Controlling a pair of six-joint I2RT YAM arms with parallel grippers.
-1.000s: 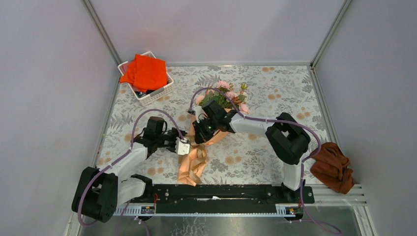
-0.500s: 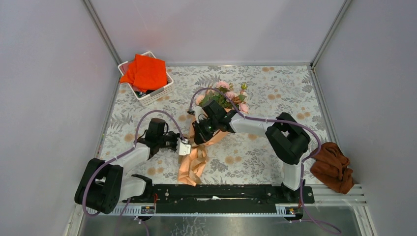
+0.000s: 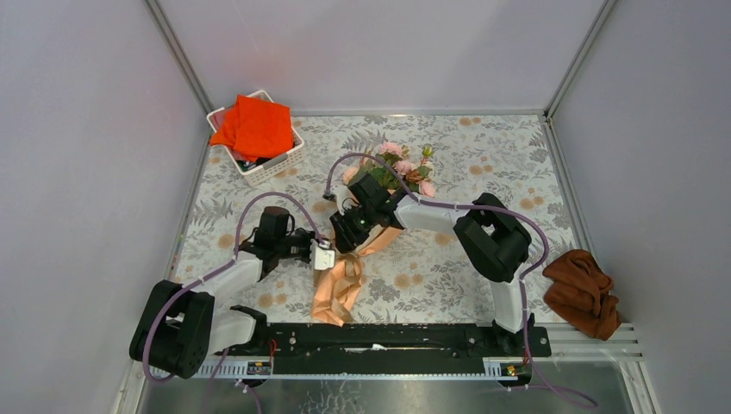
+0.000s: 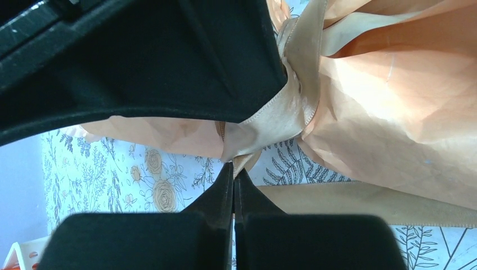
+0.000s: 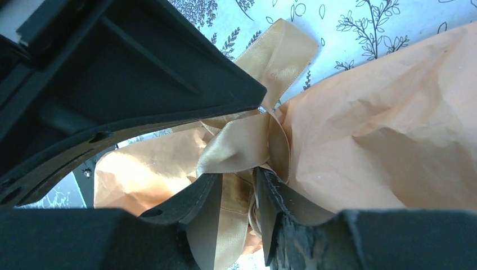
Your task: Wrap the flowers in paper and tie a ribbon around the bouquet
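One brown cloth (image 3: 584,293) lies by the counter's (image 3: 483,155) near right corner. One bouquet (image 3: 385,241) lies mid-counter, its paper (image 3: 332,295) tail toward the near edge. Both arms meet at its one ribbon (image 5: 242,143): the left gripper (image 4: 233,169) is pinched shut on a ribbon tip, and the right gripper (image 5: 239,180) stands partly open around the knot. The pink flowers (image 3: 398,168) point to the far edge. One basket (image 3: 280,164) with one orange-red cloth (image 3: 254,128) sits in the far left corner.

Stems of the flowers (image 3: 401,166) hidden inside the paper (image 3: 334,297), ribbon (image 4: 287,112) knot covered from above by the right gripper (image 5: 236,177), paper beyond the knot cut off in wrist views
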